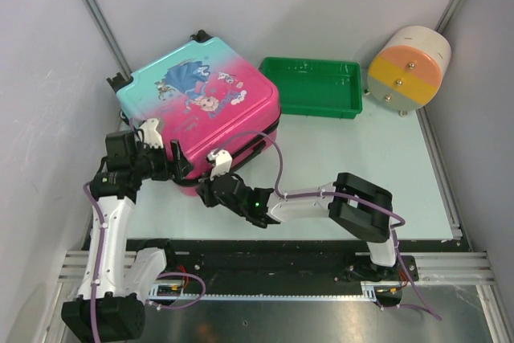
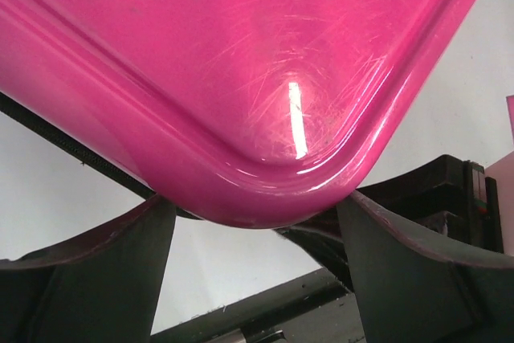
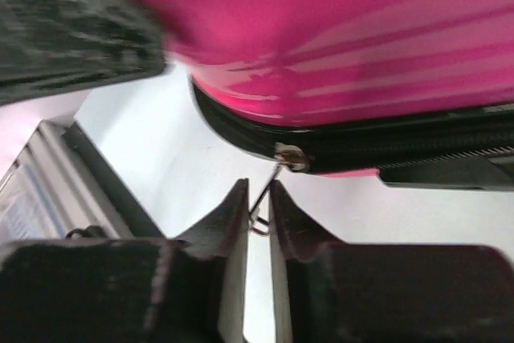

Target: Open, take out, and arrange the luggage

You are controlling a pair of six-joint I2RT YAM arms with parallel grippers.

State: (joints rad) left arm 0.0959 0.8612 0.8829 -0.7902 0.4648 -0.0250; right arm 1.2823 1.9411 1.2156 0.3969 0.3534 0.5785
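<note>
The luggage (image 1: 201, 94) lies flat at the back left of the table, teal fading to pink, with cartoon prints on its lid. My left gripper (image 1: 181, 168) stands open at its near left corner. In the left wrist view the rounded pink corner (image 2: 265, 118) fills the space over both wide-spread fingers (image 2: 120, 263). My right gripper (image 1: 204, 187) is at the front edge, just below the black zipper (image 3: 401, 150). Its jaws stand a narrow gap apart around the thin metal zipper pull (image 3: 269, 190), which hangs from the slider (image 3: 291, 158). The case looks zipped along this edge.
A green plastic tray (image 1: 313, 86) sits right of the luggage at the back. A white-and-orange cylinder (image 1: 408, 67) lies in the far right corner. Grey walls close in the left and right sides. A metal rail (image 1: 281, 259) runs along the near edge.
</note>
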